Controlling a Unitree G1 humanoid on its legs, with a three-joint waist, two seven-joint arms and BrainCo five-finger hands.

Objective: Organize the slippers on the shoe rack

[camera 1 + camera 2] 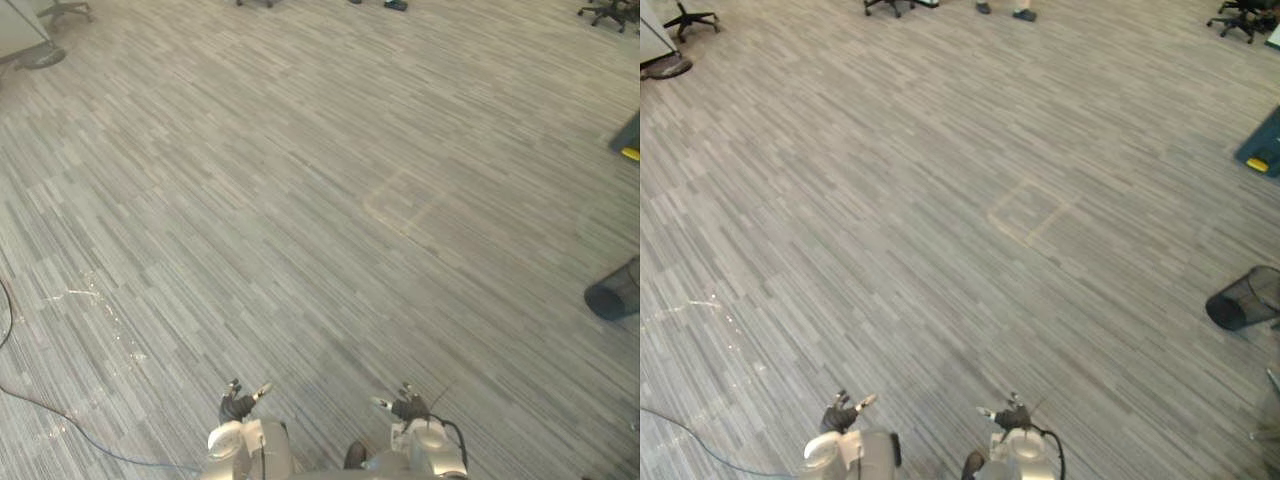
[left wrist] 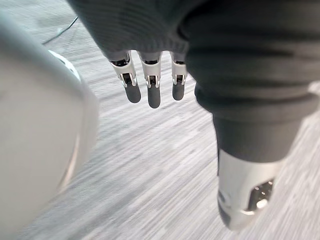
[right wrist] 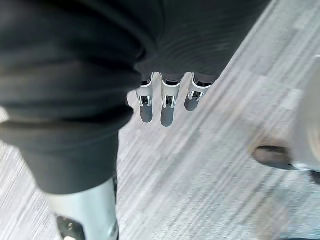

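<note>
Task not started, by my read. Left robot hand (image 1: 238,404) and right robot hand (image 1: 406,406) hang low over the carpet floor (image 1: 300,200), fingers (image 2: 153,92) straight and relaxed, holding nothing. Can't tell where the slippers or shoe rack are. Mesh waste bin (image 1: 1243,298) far right. All left to do: find, pick, place.

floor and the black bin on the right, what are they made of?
Floor: looks like low-pile carpet tile, matte grey, with fine streaked stripes and a faint square seam outline. Bin: black mesh, probably metal wire, since the floor shows dimly through its wall. Metal versus plastic cannot be settled from here.
</note>
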